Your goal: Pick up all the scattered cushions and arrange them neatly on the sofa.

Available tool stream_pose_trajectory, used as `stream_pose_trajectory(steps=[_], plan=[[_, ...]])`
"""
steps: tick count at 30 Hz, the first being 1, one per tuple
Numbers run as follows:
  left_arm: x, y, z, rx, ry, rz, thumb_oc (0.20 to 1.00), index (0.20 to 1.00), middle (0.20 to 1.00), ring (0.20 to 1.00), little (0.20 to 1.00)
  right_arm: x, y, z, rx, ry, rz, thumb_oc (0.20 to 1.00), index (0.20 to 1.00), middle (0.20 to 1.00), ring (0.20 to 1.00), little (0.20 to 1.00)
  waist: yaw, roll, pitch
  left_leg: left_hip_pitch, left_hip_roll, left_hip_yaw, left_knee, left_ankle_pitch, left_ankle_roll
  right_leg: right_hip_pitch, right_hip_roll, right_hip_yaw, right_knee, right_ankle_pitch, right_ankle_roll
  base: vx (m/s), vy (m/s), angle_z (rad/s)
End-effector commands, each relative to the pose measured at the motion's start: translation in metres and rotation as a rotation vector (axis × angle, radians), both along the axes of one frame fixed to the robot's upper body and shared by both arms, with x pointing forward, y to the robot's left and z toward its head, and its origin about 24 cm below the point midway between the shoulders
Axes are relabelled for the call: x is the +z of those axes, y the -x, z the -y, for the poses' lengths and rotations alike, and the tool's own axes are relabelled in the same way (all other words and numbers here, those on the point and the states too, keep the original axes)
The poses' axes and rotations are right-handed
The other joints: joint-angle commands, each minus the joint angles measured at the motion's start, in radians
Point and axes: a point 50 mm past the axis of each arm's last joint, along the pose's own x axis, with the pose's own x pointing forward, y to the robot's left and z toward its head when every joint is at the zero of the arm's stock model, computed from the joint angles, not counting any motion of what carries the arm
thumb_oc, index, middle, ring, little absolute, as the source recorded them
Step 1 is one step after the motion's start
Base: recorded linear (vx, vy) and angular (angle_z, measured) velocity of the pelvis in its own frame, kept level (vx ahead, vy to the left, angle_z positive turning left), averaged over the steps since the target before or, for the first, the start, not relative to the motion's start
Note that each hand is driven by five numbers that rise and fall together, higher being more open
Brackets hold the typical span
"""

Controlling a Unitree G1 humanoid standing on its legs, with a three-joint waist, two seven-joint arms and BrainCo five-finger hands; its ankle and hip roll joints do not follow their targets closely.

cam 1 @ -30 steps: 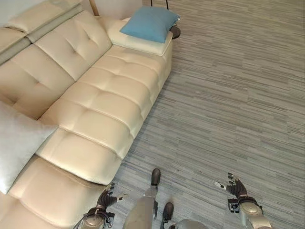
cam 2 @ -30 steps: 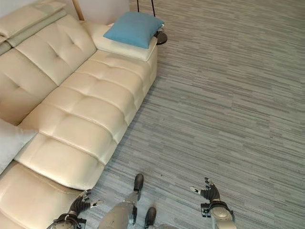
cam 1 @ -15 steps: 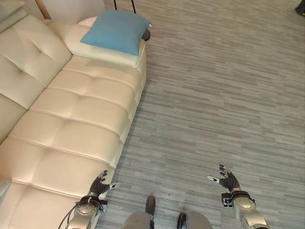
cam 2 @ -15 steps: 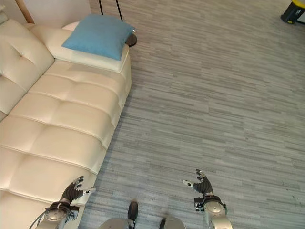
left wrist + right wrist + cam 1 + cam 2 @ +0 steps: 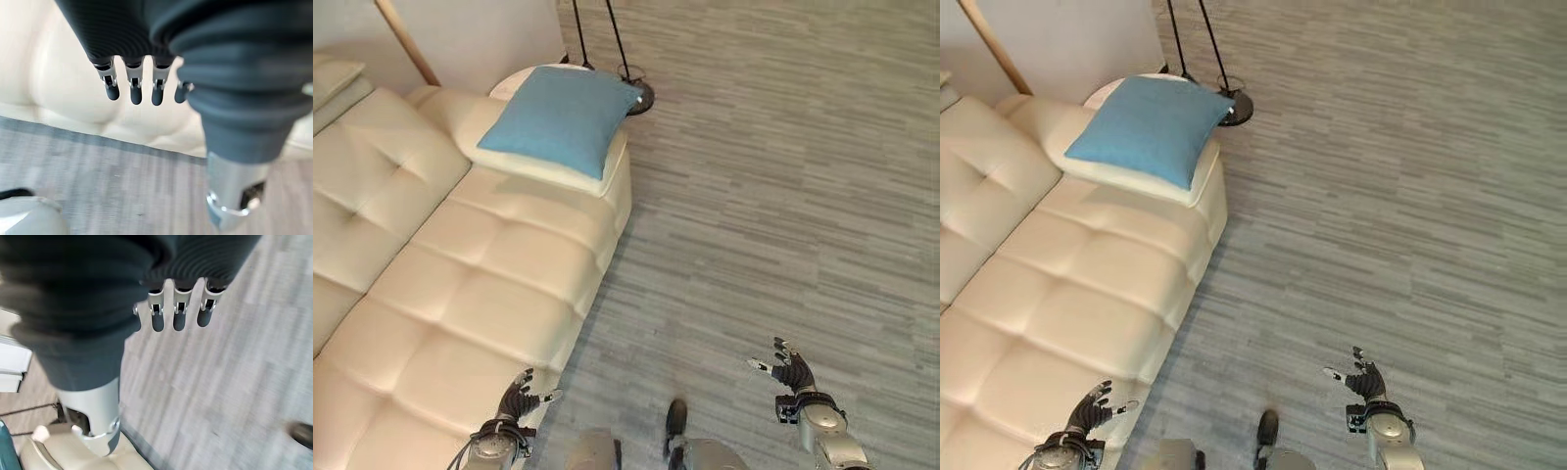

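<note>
A blue cushion (image 5: 565,118) lies flat on the far armrest of the cream sofa (image 5: 460,294). The sofa runs along the left side, its seat bare. My left hand (image 5: 514,399) hangs low over the sofa's front corner, fingers (image 5: 133,90) relaxed and empty. My right hand (image 5: 792,373) hovers over the grey floor at the lower right, open, holding nothing; its fingers (image 5: 178,316) point at bare floor.
A floor lamp's dark round base (image 5: 637,95) and thin legs stand just behind the sofa's far end. A wooden pole (image 5: 406,41) leans by the wall at top left. Grey plank floor (image 5: 783,196) spreads to the right.
The camera has swung, so the sofa and blue cushion sit lower and nearer the middle of the picture. Both hands stay low and open.
</note>
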Motion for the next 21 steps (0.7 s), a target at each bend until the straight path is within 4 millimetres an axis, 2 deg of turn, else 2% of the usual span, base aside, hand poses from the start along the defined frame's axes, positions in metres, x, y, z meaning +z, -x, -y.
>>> stream_pose_trajectory(steps=[1,2,3,5,7,8,9,11,12,13,15,19,21], plan=[[0.006,-0.01,0.001,-0.032,-0.012,0.043,1.0,1.0,1.0,1.0,1.0,0.012,0.002,0.024,-0.061,0.038,0.052,1.0,1.0,1.0,1.0,1.0,-0.005,0.015,0.01,0.04,-0.03,0.033,-0.263,0.11,0.01,-0.014,-0.031,-0.027,0.067,-0.117,0.161,0.35,0.082,-0.12],[0.005,-0.009,0.002,-0.04,-0.014,0.038,1.0,1.0,1.0,1.0,1.0,0.011,0.002,0.023,-0.062,0.045,0.045,1.0,1.0,1.0,1.0,1.0,0.015,0.022,0.009,-0.026,-0.054,0.043,-0.357,0.187,-0.004,0.028,-0.009,-0.016,0.05,-0.128,0.164,0.29,0.078,-0.09],[0.005,-0.009,0.003,-0.041,-0.014,0.04,1.0,1.0,1.0,1.0,1.0,0.01,0.002,0.022,-0.059,0.048,0.041,1.0,1.0,1.0,1.0,1.0,0.026,0.032,0.004,-0.045,-0.062,0.038,-0.417,0.237,-0.014,0.045,0.008,-0.009,0.04,-0.129,0.167,0.41,0.12,0.02],[0.003,-0.004,0.001,-0.034,-0.026,0.016,1.0,1.0,1.0,1.0,1.0,0.007,0.003,0.023,-0.067,0.073,0.016,1.0,1.0,1.0,1.0,1.0,0.053,0.042,-0.001,-0.068,-0.063,0.042,-0.486,0.301,-0.034,0.093,0.023,0.009,0.029,-0.145,0.177,0.34,0.136,-0.05],[0.002,0.0,-0.001,-0.03,-0.028,0.009,1.0,1.0,1.0,1.0,1.0,0.006,0.004,0.02,-0.046,0.062,0.01,1.0,1.0,1.0,1.0,1.0,0.063,0.045,-0.011,-0.034,-0.056,0.039,-0.524,0.289,-0.025,0.104,0.022,0.028,0.041,-0.159,0.19,0.28,0.174,-0.91],[0.0,0.005,-0.002,-0.018,-0.019,0.001,1.0,1.0,1.0,1.0,1.0,0.006,0.003,0.014,-0.001,0.065,0.012,1.0,1.0,1.0,1.0,1.0,0.067,0.04,-0.025,-0.016,-0.079,0.006,-0.477,0.268,-0.004,0.125,-0.01,0.036,0.059,-0.164,0.208,0.34,0.246,-1.24],[-0.001,0.007,-0.002,-0.017,-0.016,-0.007,1.0,1.0,1.0,1.0,1.0,0.006,0.003,0.011,0.013,0.062,0.011,1.0,1.0,1.0,1.0,1.0,0.065,0.034,-0.033,0.0,-0.081,0.007,-0.469,0.255,0.003,0.12,-0.031,0.038,0.083,-0.158,0.219,0.34,0.245,-0.99],[0.0,0.007,-0.004,-0.019,-0.02,-0.009,1.0,1.0,1.0,1.0,1.0,0.006,0.003,0.009,0.019,0.057,0.014,1.0,1.0,1.0,1.0,1.0,0.062,0.032,-0.04,0.014,-0.08,0.01,-0.47,0.247,0.01,0.108,-0.04,0.046,0.108,-0.147,0.224,0.2,0.15,-0.78],[0.003,0.006,-0.011,-0.007,-0.039,-0.005,1.0,1.0,1.0,1.0,1.0,0.01,-0.002,0.007,0.028,0.056,0.037,1.0,1.0,1.0,1.0,1.0,0.063,0.028,-0.033,0.048,-0.085,0.024,-0.45,0.204,0.037,0.073,-0.074,0.051,0.217,-0.123,0.241,0.24,0.187,-0.77],[0.005,0.004,-0.014,-0.009,-0.05,0.003,1.0,1.0,1.0,1.0,1.0,0.011,-0.003,0.005,0.034,0.055,0.046,1.0,1.0,1.0,1.0,1.0,0.062,0.032,-0.033,0.055,-0.082,0.03,-0.447,0.194,0.044,0.047,-0.086,0.045,0.258,-0.092,0.248,0.21,0.173,-0.6],[0.008,0.0,-0.016,-0.01,-0.062,0.021,1.0,1.0,1.0,1.0,1.0,0.012,-0.007,0.002,0.048,0.052,0.051,1.0,1.0,1.0,1.0,1.0,0.056,0.039,-0.025,0.09,-0.08,0.026,-0.449,0.171,0.059,-0.035,-0.091,0.043,0.317,-0.064,0.229,0.16,0.082,-0.42],[0.011,-0.002,-0.02,0.02,-0.067,0.037,1.0,1.0,1.0,1.0,1.0,0.016,-0.013,0.0,0.056,0.047,0.068,1.0,1.0,1.0,1.0,1.0,0.039,0.047,-0.005,0.132,-0.081,0.022,-0.444,0.14,0.066,-0.096,-0.101,0.007,0.276,-0.065,0.215,0.15,-0.01,-0.03],[0.01,0.0,-0.021,0.042,-0.06,0.035,1.0,1.0,1.0,1.0,1.0,0.02,-0.02,-0.002,0.07,0.055,0.082,1.0,1.0,1.0,1.0,1.0,0.03,0.046,0.007,0.183,-0.079,0.012,-0.45,0.104,0.059,-0.143,-0.12,-0.017,0.181,-0.026,0.227,0.32,-0.145,0.27]])
